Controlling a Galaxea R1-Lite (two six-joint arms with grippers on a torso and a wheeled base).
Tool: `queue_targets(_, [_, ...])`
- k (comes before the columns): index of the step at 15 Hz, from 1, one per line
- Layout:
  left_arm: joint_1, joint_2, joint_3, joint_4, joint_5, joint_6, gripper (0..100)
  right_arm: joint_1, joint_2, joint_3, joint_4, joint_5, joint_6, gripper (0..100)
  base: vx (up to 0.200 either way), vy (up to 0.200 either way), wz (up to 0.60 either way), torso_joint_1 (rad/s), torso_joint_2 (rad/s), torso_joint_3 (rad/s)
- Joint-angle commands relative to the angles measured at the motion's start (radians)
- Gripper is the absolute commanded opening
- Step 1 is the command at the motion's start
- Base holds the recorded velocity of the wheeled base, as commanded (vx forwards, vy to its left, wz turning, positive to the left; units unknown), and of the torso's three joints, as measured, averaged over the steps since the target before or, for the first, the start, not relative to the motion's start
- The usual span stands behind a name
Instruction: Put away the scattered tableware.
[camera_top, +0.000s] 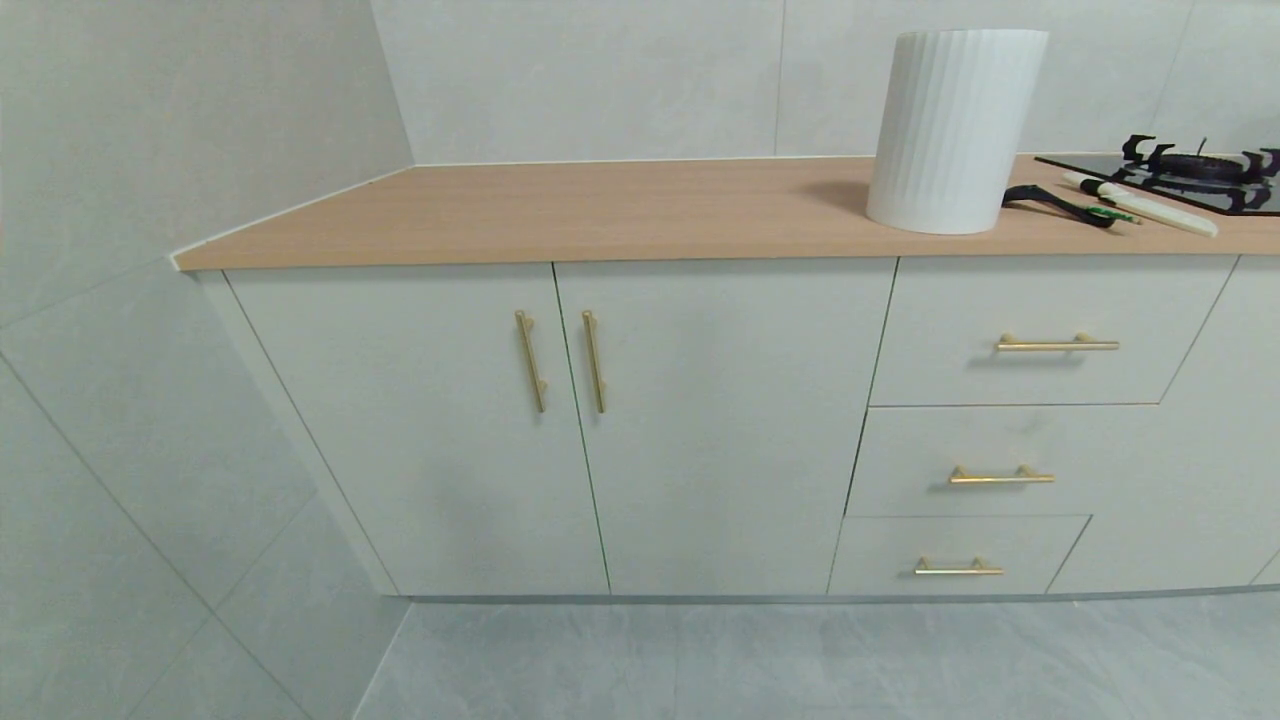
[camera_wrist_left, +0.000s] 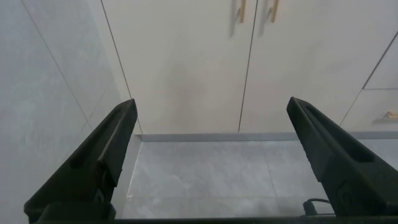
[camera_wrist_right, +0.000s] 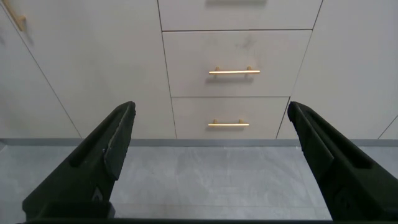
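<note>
The scattered tableware lies at the right end of the wooden counter (camera_top: 600, 210): 2 utensils lying flat, a black-handled utensil (camera_top: 1058, 205) with its handle end just beside the foot of a tall white ribbed holder (camera_top: 950, 130), and a long white utensil (camera_top: 1150, 208) along the front edge of the black hob (camera_top: 1200, 170); a thin green piece lies between them, too small to identify. The holder stands upright and open-topped, so it is probably where both belong; they lie near it, which keeps the carry short. Below are 2 cupboard doors (camera_top: 430, 420) and 3 drawers (camera_top: 1040, 340), all closed. The left gripper (camera_wrist_left: 210, 106) hangs low before the doors, fingers spread and empty; the right gripper (camera_wrist_right: 209, 107) hangs before the lower drawers, likewise released, likely ready for a first pick once raised to counter height.
</note>
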Motion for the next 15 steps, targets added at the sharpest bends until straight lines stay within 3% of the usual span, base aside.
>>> queue_targets(1, [0.0,0.0,0.0,-0.001,0.0,0.001,100,0.0,0.002,0.0,0.0,0.0,0.001,100,0.0,0.0,0.0,0.0,0.0,0.0])
queue_targets(6, [0.0,0.0,-0.002,-0.001,0.0,-0.004,100,0.0,0.002,0.0,0.0,0.002,0.0,100,0.0,0.0,0.0,0.0,0.0,0.0])
queue_targets(15, [0.0,0.0,-0.002,-0.001,0.0,-0.005,100,0.0,0.002,0.0,0.0,0.002,0.001,100,0.0,-0.2,0.0,0.003,0.0,0.003])
